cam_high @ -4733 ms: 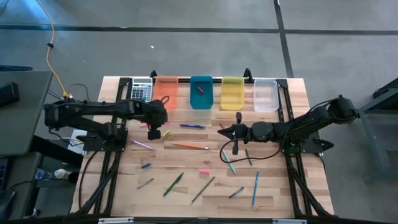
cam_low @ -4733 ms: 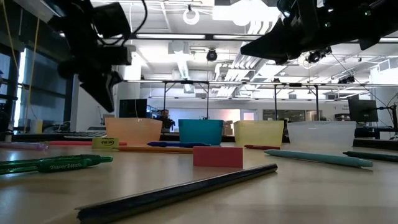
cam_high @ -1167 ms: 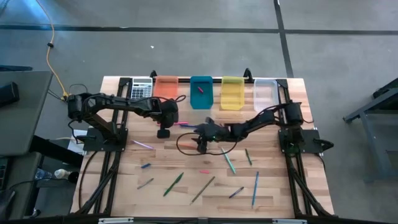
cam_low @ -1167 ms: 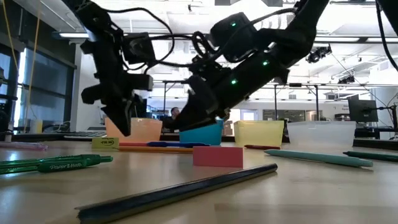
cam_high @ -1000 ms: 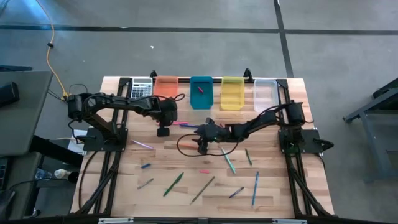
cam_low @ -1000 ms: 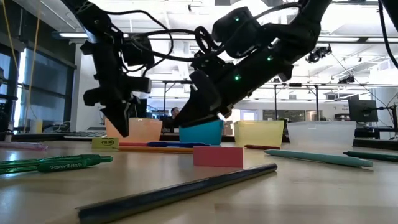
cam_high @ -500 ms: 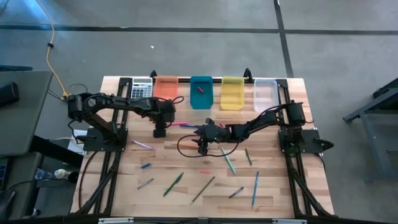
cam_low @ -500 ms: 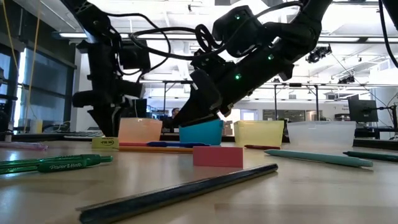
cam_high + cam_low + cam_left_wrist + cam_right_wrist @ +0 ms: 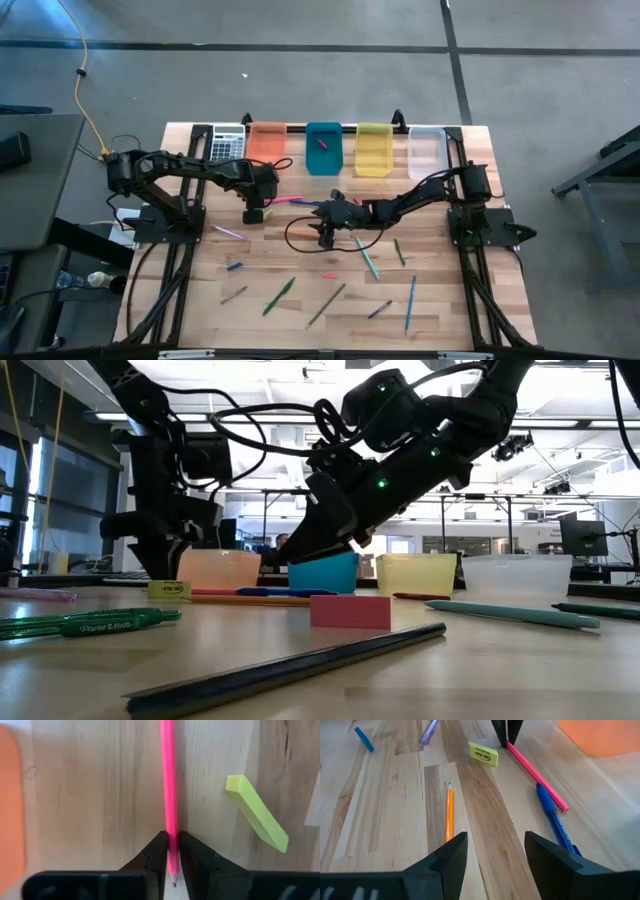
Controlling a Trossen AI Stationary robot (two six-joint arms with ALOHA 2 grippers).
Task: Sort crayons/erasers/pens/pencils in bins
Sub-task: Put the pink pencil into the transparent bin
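Note:
A pink stick (image 9: 168,780) with a pointed tip lies on the wood table, and my left gripper (image 9: 172,835) is shut on it, in front of the orange bin (image 9: 266,143). A yellow-green eraser (image 9: 256,812) stands on its long edge beside it. My right gripper (image 9: 323,238) hovers open at mid-table. Its fingers (image 9: 445,855) stand wide apart just short of an orange pencil (image 9: 449,812), with a blue pen (image 9: 555,820) beside it. The teal (image 9: 323,148), yellow (image 9: 374,150) and clear (image 9: 428,152) bins line the far edge. My left gripper pinches the pink stick between its two fingers close to the pointed end (image 9: 170,822); the tip (image 9: 173,882) pokes out behind them. The fingers come from above, pointing down, and lie across the stick. The stick lies flat on the table, stretching toward the table's right.
A grey calculator (image 9: 228,143) sits left of the orange bin. Loose sticks are scattered over the near half: a green pen (image 9: 279,295), a dark pencil (image 9: 327,304), a teal pen (image 9: 411,300) and a pink eraser (image 9: 350,611).
My left gripper has sunk toward the table and drifted a little toward the table's left edge, straightening from a tilt until it points straight down. My right gripper has dropped and moved across toward mid-table.

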